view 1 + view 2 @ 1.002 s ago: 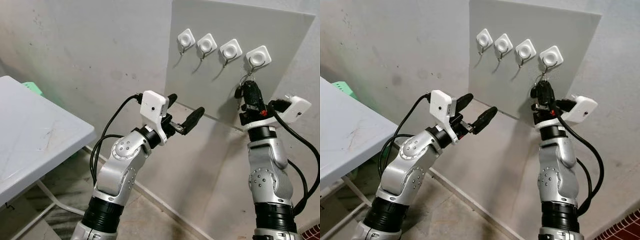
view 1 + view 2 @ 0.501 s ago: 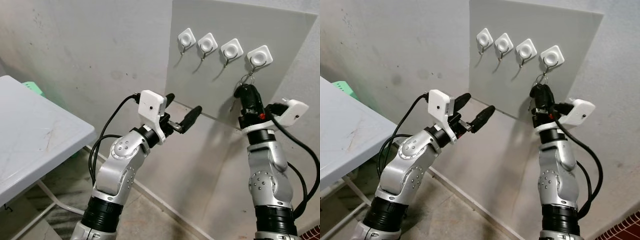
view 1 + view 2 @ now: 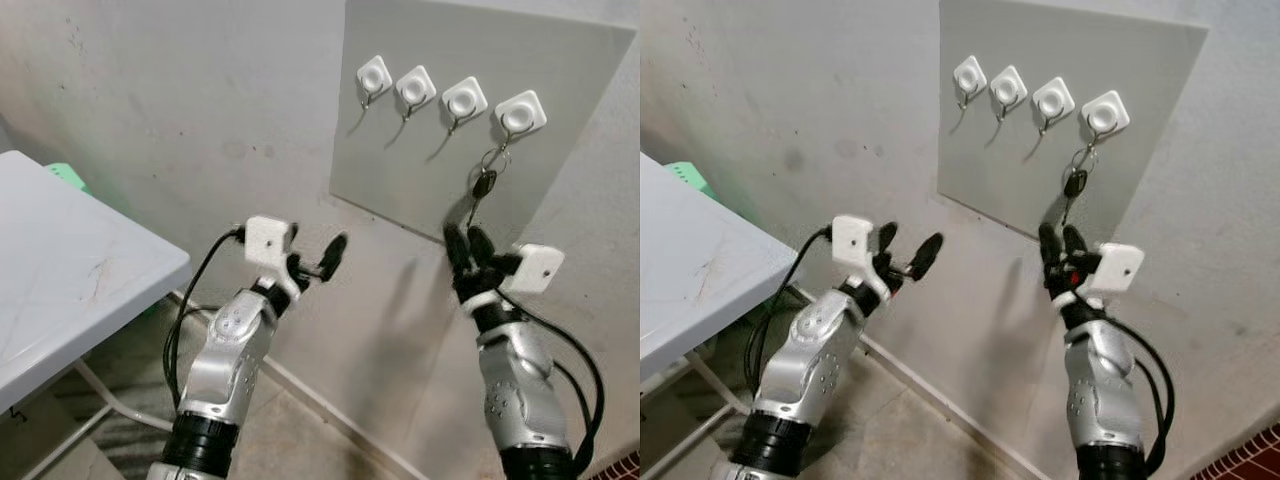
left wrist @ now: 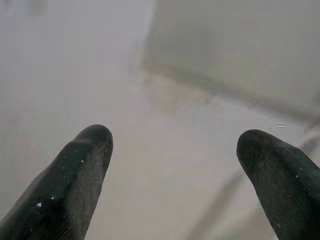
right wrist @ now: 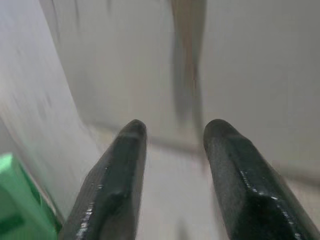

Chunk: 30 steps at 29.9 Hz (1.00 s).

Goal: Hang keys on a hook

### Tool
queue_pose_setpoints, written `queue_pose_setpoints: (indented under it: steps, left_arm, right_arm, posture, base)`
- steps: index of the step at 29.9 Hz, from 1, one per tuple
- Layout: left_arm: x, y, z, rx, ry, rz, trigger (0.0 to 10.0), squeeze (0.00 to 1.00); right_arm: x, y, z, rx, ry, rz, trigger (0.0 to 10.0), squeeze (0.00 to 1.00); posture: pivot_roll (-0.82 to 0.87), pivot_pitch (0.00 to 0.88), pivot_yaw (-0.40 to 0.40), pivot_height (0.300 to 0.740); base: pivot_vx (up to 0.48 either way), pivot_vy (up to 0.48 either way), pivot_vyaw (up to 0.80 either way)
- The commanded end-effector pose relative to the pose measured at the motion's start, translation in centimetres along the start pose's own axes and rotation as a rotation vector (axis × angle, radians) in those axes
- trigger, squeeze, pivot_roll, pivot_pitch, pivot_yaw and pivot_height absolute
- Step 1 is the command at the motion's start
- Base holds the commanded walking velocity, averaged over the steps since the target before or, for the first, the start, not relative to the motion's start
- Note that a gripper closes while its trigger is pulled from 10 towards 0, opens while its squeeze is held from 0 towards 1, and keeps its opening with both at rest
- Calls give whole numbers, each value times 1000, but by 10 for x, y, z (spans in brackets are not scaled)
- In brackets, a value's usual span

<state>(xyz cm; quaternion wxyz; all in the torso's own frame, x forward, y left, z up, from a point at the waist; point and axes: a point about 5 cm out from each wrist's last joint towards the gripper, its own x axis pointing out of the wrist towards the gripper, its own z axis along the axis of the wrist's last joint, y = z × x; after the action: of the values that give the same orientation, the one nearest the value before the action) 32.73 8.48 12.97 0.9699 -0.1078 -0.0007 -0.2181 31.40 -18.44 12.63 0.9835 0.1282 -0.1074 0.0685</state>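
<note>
Keys (image 3: 484,184) hang vertically from rightmost hook (image 3: 518,117), blade downward.

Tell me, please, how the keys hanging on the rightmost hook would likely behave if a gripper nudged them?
The keys dangle from a thin ring on the rightmost hook, so they would probably swing and twist rather than resist. They look small, so likely light. A hard upward push might lift the ring off the hook. The right gripper sits open just below them.

We see a bare home corner: rough plaster wall (image 3: 180,110), concrete floor (image 3: 290,430) (dusty), a folding table (image 3: 70,270), a hook board (image 3: 470,110).
</note>
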Motion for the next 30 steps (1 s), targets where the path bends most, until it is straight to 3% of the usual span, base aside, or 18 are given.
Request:
queue_pose_setpoints:
  steps: [1,6,7,8,10,13,16,18,20,23,24,26,28,30]
  left_arm:
    - [-4,9,-15,23,41,46,10000,0]
    - [-19,30,-53,11,133,163,10000,0]
    - [-30,36,-73,152,213,176,10000,0]
    - [-30,36,-73,152,213,176,10000,0]
    - [-45,45,-99,104,333,228,10000,0]
    - [-65,48,-126,143,490,244,10000,0]
    - [-83,51,-144,98,573,289,10000,0]
    - [-97,54,-155,151,649,345,10000,0]
    - [-99,53,-157,154,654,352,10000,0]
    - [-112,50,-168,165,705,338,10000,0]
    - [-129,49,-179,155,781,348,10000,0]
    - [-140,49,-186,157,827,347,10000,0]
    - [-153,48,-192,23,844,371,10000,0]
    - [-163,50,-196,-3,865,400,10000,0]
  right_arm:
    - [-4,-1,-10,-22,29,-5,10000,1000]
    - [-19,-8,-39,-71,145,-26,10000,1000]
    - [-33,-15,-62,-86,251,-52,10000,1000]
    - [-33,-15,-62,-86,251,-52,10000,1000]
    - [-52,-21,-86,-127,377,-74,10000,1000]
    - [-76,-29,-108,-159,508,-111,10000,1000]
    - [-100,-38,-124,-220,635,-165,10000,1000]
    - [-120,-46,-134,-257,731,-221,10000,1000]
    - [-124,-48,-135,-279,748,-226,10000,1000]
    - [-145,-50,-145,-214,852,-249,10000,1000]
    - [-163,-53,-151,-156,915,-299,10000,0]
    - [-177,-55,-156,-148,970,-330,10000,0]
    - [-195,-57,-160,-138,1038,-373,10000,0]
    - [-211,-59,-163,-184,1111,-398,10000,0]
  posture:
    - [-27,0,-19,740]
    - [-23,0,-22,740]
    - [-22,0,-25,740]
    - [-22,0,-25,740]
    - [-20,0,-26,740]
    - [-24,0,-23,740]
    - [-26,0,-19,740]
    - [-28,0,-19,740]
    - [-28,0,-19,740]
    - [-29,0,-15,740]
    - [-35,0,-12,740]
    - [-39,0,-10,740]
    - [-44,0,-8,740]
    - [-41,0,-7,740]
  base:
    - [0,0,0]
    - [0,0,0]
    - [0,0,0]
    - [0,0,0]
    - [0,0,0]
    - [0,0,0]
    - [0,0,0]
    - [0,0,0]
    - [0,0,0]
    - [0,0,0]
    - [0,0,0]
    - [0,0,0]
    - [0,0,0]
    - [0,0,0]
